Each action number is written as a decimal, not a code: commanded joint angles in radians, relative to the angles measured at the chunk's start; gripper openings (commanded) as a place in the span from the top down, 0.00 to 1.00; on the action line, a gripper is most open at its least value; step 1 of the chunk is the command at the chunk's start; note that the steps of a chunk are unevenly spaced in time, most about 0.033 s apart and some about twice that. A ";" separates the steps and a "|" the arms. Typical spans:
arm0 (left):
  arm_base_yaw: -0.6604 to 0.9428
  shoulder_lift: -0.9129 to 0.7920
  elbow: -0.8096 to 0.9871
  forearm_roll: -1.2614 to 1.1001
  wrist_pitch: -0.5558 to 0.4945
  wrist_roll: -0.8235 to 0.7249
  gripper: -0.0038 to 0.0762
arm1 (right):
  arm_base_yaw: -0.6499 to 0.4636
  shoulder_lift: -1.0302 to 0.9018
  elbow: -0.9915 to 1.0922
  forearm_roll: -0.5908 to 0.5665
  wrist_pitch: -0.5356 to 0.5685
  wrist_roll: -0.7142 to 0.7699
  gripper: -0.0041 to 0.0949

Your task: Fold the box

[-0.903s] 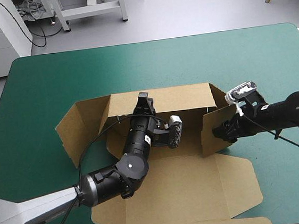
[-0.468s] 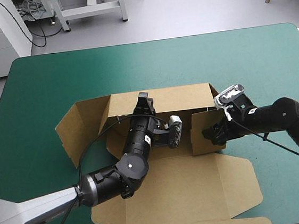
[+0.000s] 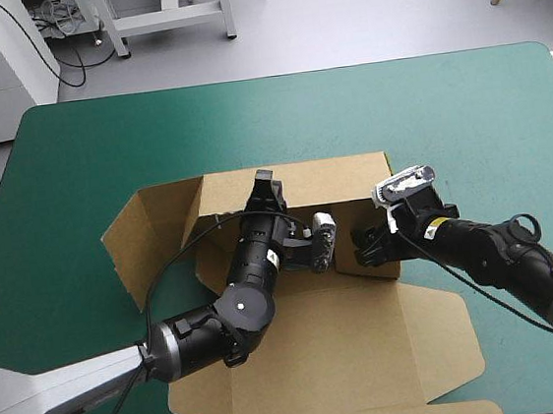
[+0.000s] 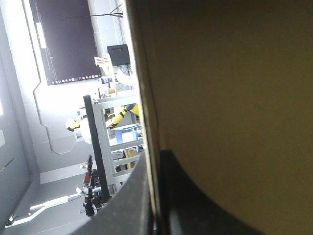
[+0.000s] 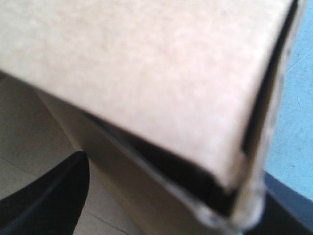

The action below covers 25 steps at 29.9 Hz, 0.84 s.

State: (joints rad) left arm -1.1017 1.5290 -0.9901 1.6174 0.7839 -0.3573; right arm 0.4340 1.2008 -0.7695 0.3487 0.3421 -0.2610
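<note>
Box (image 3: 316,346) sits mid-table (image 3: 464,108), its flat panels running to the near edge and its far wall (image 3: 328,175) standing upright. My left gripper (image 3: 266,188) is clamped on that wall's top edge. In the left wrist view the board edge runs straight up between the two black fingers, one on each side.

My right gripper (image 3: 368,247) is down at the right flap (image 3: 387,267), which is turned inward across the tray floor just beside the far wall. In the right wrist view its fingers stand apart at the corners with the board between them, so I read it as released and straddling the flap, not pinching it.

Here are my worries. That flap isn't locked by anything I can see, so if I back the right arm off it will likely spring outward. If I push harder instead, the corner may crease or the whole sheet may skate toward the table's left edge, dragging against the left grip. The left flap (image 3: 146,235) stands loose and untucked. The two wrists are also near each other, so a careless swing could knock them together.
</note>
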 commanded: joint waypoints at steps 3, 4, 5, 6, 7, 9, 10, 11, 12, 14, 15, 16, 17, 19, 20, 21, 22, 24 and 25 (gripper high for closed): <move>-0.002 -0.035 -0.020 0.036 0.029 -0.005 0.96 | 0.045 -0.026 -0.026 -0.260 -0.086 0.301 0.45; -0.002 -0.035 -0.020 0.036 0.029 -0.005 0.96 | 0.046 -0.028 -0.026 -0.284 -0.082 0.329 0.53; -0.002 -0.035 -0.020 0.036 0.029 -0.005 0.96 | 0.051 -0.028 -0.026 -0.300 -0.079 0.347 0.63; -0.002 -0.035 -0.020 0.036 0.029 -0.005 0.96 | 0.051 -0.028 -0.026 -0.304 -0.078 0.349 0.72; -0.002 -0.035 -0.020 0.036 0.029 -0.005 0.96 | 0.051 -0.030 -0.026 -0.304 -0.077 0.349 0.84; -0.002 -0.035 -0.020 0.036 0.029 -0.005 0.96 | 0.051 -0.030 -0.026 -0.304 -0.075 0.349 0.96; 0.000 -0.035 -0.020 0.036 0.029 -0.005 0.96 | 0.051 -0.030 -0.026 -0.304 -0.075 0.349 0.96; 0.000 -0.035 -0.020 0.036 0.029 -0.005 0.96 | 0.051 -0.030 -0.026 -0.304 -0.075 0.349 0.96; 0.000 -0.035 -0.020 0.036 0.027 -0.005 0.96 | 0.051 -0.030 -0.026 -0.301 -0.075 0.349 0.96; 0.000 -0.035 -0.020 0.036 0.024 -0.014 0.94 | 0.051 -0.030 -0.026 -0.292 -0.075 0.349 0.96; 0.000 -0.035 -0.020 0.036 0.019 -0.017 0.90 | 0.051 -0.030 -0.026 -0.290 -0.075 0.349 0.96; 0.000 -0.035 -0.020 0.036 0.014 -0.017 0.85 | 0.051 -0.030 -0.026 -0.290 -0.075 0.349 0.96; 0.000 -0.035 -0.020 0.036 0.006 -0.017 0.79 | 0.051 -0.030 -0.026 -0.290 -0.075 0.349 0.96; 0.000 -0.035 -0.020 0.038 0.001 -0.036 0.60 | 0.051 -0.030 -0.026 -0.290 -0.075 0.349 0.96; 0.000 -0.035 -0.020 0.044 -0.002 -0.067 0.51 | 0.051 -0.030 -0.026 -0.290 -0.075 0.349 0.96; 0.000 -0.035 -0.020 0.047 -0.007 -0.108 0.43 | 0.051 -0.030 -0.026 -0.290 -0.075 0.349 0.96; 0.000 -0.035 -0.020 0.052 -0.009 -0.134 0.37 | 0.051 -0.030 -0.026 -0.290 -0.075 0.349 0.96; -0.007 -0.035 -0.020 0.054 -0.012 -0.135 0.32 | 0.051 -0.028 -0.026 -0.290 -0.084 0.349 0.96; -0.015 -0.035 -0.020 0.063 -0.012 -0.135 0.32 | 0.051 -0.028 -0.026 -0.290 -0.092 0.349 0.96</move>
State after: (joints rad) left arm -1.1044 1.5290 -0.9890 1.6302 0.7501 -0.4547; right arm 0.4799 1.2008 -0.7695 0.0299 0.3239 0.0863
